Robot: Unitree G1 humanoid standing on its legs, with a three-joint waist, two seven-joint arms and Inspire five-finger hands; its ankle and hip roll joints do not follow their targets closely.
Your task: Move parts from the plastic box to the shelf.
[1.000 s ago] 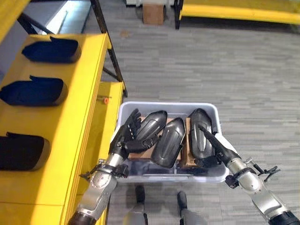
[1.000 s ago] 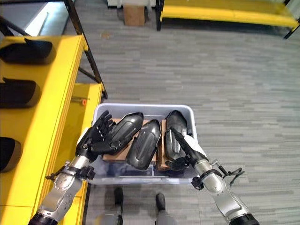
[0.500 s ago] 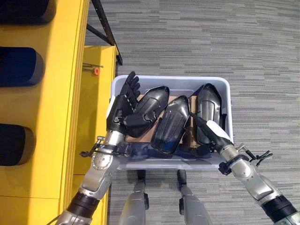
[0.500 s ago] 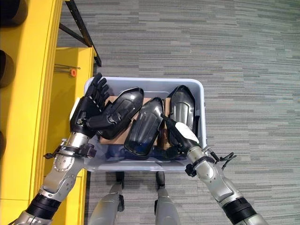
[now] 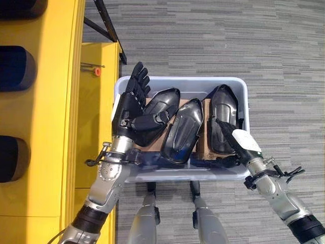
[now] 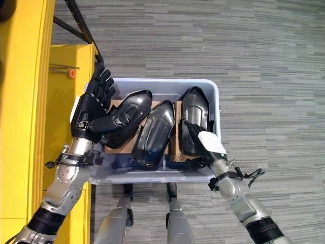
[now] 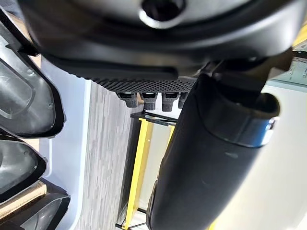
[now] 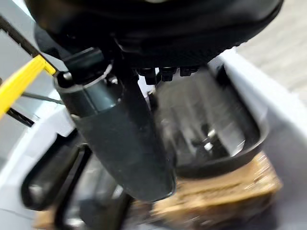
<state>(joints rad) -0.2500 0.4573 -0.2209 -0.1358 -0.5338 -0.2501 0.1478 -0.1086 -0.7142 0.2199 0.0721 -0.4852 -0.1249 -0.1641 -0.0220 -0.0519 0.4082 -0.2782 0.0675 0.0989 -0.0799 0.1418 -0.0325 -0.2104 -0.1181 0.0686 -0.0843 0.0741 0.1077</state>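
Fingers of the left hand (image 5: 128, 109) stand straight and apart, thumb held above the leftmost glossy black moulded plastic part (image 5: 155, 116) in the pale grey plastic box (image 5: 181, 84). Right hand (image 5: 237, 144), fingers extended, is above the rightmost part (image 5: 223, 113).

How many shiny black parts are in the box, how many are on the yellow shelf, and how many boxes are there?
Glossy black moulded parts in the box: 3
Dark parts on the yellow shelf: 3
Pale plastic box: 1
Total: 7
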